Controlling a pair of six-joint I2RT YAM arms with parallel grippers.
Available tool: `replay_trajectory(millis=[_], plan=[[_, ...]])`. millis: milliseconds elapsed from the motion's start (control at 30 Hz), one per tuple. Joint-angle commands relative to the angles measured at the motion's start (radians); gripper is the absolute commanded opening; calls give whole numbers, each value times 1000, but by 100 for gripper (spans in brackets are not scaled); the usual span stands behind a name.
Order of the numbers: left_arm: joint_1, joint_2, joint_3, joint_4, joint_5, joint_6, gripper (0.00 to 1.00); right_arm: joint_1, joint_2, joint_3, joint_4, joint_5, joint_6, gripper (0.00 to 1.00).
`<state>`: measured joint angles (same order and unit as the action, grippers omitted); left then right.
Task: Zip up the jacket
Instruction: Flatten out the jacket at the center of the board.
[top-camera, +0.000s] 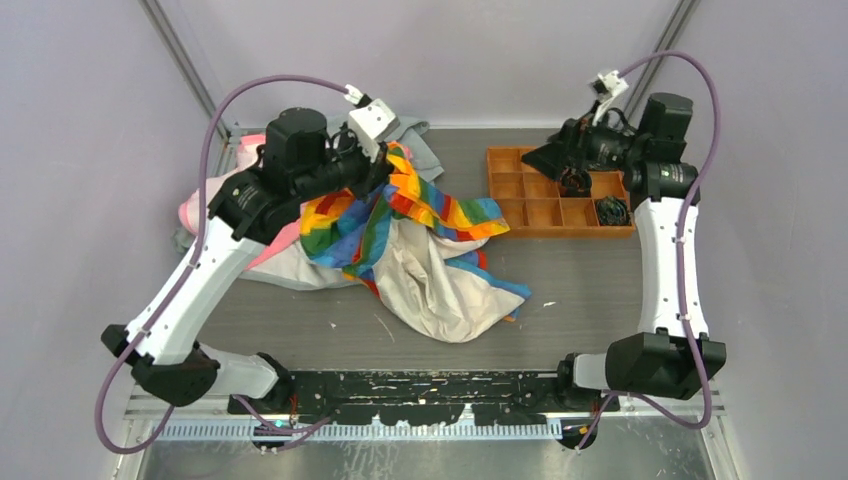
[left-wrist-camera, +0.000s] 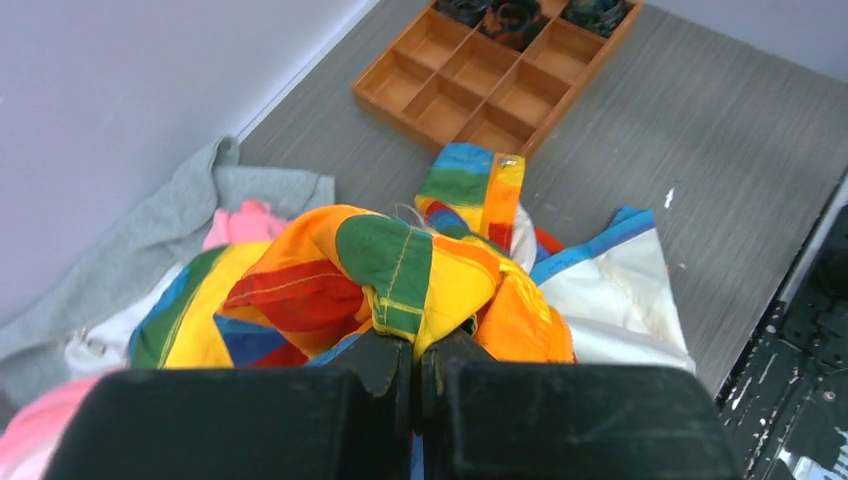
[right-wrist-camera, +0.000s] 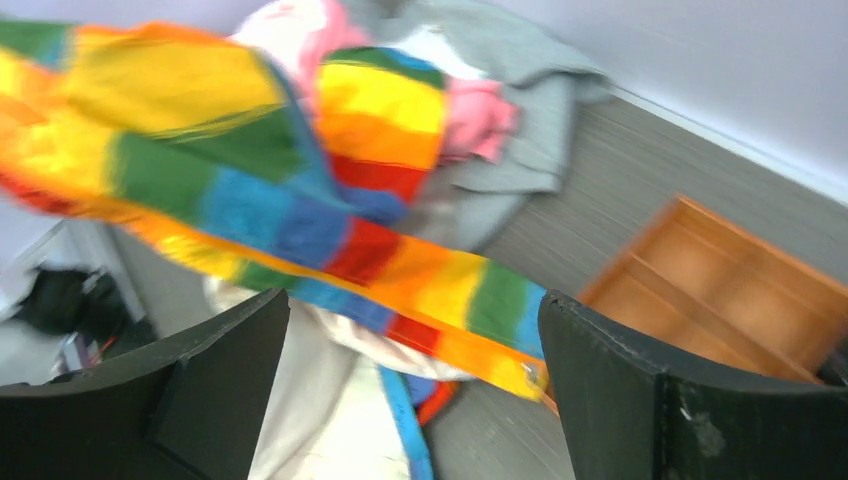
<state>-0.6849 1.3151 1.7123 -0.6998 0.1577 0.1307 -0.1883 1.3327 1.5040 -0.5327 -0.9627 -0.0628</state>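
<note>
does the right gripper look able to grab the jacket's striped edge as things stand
Probably yes: the right gripper is open wide, and the striped edge of the jacket stretches just ahead of it with nothing between.

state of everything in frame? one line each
jacket: unzipped, crumpled, lining showing, one fold lifted.
left hand: shut on jacket.
right hand: open, holding nothing.
tray: lying flat, a few compartments hold dark items.
grey garment: crumpled, partly under jacket.
pink garment: bunched, mostly covered.

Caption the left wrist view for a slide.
Left gripper pinches a fold of the rainbow jacket; wooden tray beyond.
</note>
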Motion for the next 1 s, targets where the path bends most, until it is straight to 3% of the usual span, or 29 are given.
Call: replay_trajectory(millis=[0,200,567,700,800,867,967], plan=[[1,65,157,2,182,52,0,164,7,135,-168,-211,-216,100],[-16,116,223,77,330,-8,0,394,75,226,-187,-157,-282,100],[-21,125,185,181,488,-92,0,622,132,201,-158,-57,-325,96],[-21,129,171,202,512,-105,0,648,129,169,-156,-105,-330,73],[-21,123,145,229,508,-121,0,654,118,160,-160,-116,-325,38],[-21,109,119,252,463,-140,2,655,107,165,-171,-82,-322,19],[-21,35,34,311,317,-218,24,641,86,174,-185,-27,-301,3]])
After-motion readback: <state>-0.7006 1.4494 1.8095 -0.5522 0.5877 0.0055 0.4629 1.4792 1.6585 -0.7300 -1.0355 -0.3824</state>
